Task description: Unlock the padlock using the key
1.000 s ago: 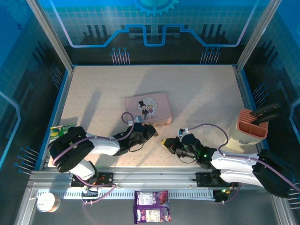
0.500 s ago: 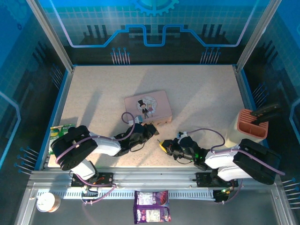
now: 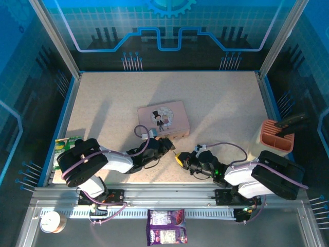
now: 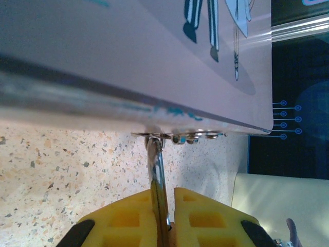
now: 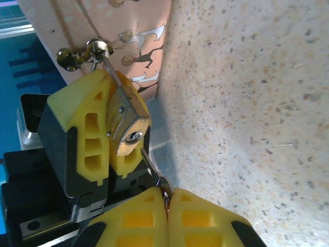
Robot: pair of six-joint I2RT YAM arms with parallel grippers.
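One brass padlock [image 5: 128, 128] hangs by its shackle from the hasp of one pink tin [image 3: 177, 110], clamped in the closed left gripper [image 4: 164, 208]. One tiny key [image 5: 150, 165], pinched by the closed right gripper [image 5: 167, 203], has its tip at the keyhole. A slight misalignment could jam the key or twist it out of the pinch.

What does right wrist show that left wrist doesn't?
Right wrist: the padlock's brass body and keyhole, the key pinched in the right gripper, tip near the keyhole. Left wrist: cartoon legs on the tin's lid, a pale object at lower right. Both: the tin, its hasp, the shackle, the left gripper shut on the padlock, the table.
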